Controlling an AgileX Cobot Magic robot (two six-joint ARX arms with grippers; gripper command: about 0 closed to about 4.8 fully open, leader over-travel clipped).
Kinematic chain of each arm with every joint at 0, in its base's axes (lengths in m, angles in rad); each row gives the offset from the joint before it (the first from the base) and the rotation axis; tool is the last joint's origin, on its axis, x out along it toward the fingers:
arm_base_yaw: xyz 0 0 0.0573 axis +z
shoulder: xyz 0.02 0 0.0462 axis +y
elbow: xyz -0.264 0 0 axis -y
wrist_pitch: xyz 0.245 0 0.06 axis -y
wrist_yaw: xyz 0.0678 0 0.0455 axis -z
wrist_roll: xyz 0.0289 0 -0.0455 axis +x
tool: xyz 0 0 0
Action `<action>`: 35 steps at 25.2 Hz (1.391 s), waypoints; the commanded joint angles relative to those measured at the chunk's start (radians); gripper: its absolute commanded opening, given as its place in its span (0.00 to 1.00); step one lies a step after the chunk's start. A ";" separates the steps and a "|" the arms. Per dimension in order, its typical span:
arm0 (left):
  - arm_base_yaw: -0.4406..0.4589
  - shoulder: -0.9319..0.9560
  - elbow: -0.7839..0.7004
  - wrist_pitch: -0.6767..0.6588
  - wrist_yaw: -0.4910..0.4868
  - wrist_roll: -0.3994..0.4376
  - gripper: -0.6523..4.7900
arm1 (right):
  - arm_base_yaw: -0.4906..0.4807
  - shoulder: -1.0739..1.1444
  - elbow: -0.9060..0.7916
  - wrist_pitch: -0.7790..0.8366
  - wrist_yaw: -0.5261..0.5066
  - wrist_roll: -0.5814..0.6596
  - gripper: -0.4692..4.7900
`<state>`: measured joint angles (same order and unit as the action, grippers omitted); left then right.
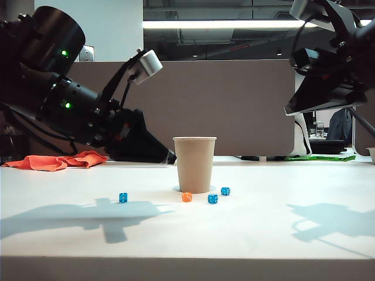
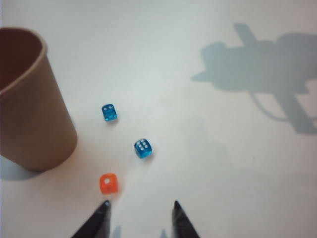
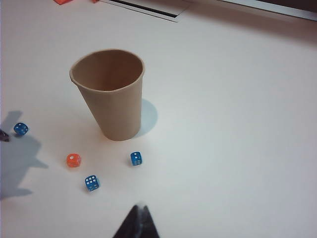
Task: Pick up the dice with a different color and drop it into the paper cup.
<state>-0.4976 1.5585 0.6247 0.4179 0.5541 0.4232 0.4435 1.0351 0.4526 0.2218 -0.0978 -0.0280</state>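
Left pincer spread, empty, tilted down near orange die; right pincer raised, clenched.

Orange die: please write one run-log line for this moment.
orange die: on table, not held | paper cup: upright | left gripper: fingers part open, still above die height | right gripper: raised, empty
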 commanded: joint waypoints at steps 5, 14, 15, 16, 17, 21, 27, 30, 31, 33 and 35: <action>-0.001 0.003 0.010 -0.027 -0.013 0.100 0.41 | 0.001 0.012 0.004 0.019 0.001 -0.004 0.09; -0.001 0.077 0.073 -0.019 -0.011 0.108 0.41 | 0.004 0.052 0.004 0.030 -0.017 -0.003 0.09; -0.001 0.080 0.074 -0.015 -0.011 0.108 0.41 | 0.005 0.051 0.004 0.031 -0.017 -0.003 0.09; -0.001 0.083 0.074 -0.012 -0.010 0.108 0.41 | 0.006 0.052 0.004 0.034 -0.017 -0.003 0.09; -0.001 0.086 0.074 -0.013 -0.008 0.108 0.41 | 0.006 0.052 0.004 0.036 -0.017 -0.003 0.09; -0.001 0.103 0.074 -0.012 -0.008 0.108 0.42 | 0.006 0.055 0.005 0.045 -0.016 -0.003 0.09; -0.002 0.121 0.078 -0.003 -0.007 0.108 0.47 | 0.006 0.060 0.004 0.045 -0.016 -0.003 0.09; -0.002 0.125 0.079 0.011 -0.007 0.108 0.47 | 0.006 0.060 0.004 0.045 -0.016 -0.003 0.09; -0.002 0.128 0.080 0.024 -0.006 0.105 0.47 | 0.006 0.060 0.004 0.045 -0.016 -0.003 0.09; -0.002 0.140 0.087 0.034 0.009 0.097 0.47 | 0.006 0.060 0.004 0.045 -0.017 -0.003 0.09; -0.002 0.150 0.094 0.035 0.010 0.095 0.47 | 0.006 0.060 0.004 0.045 -0.016 -0.003 0.09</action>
<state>-0.4980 1.7054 0.7094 0.4347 0.5507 0.5232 0.4492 1.0966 0.4526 0.2493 -0.1093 -0.0280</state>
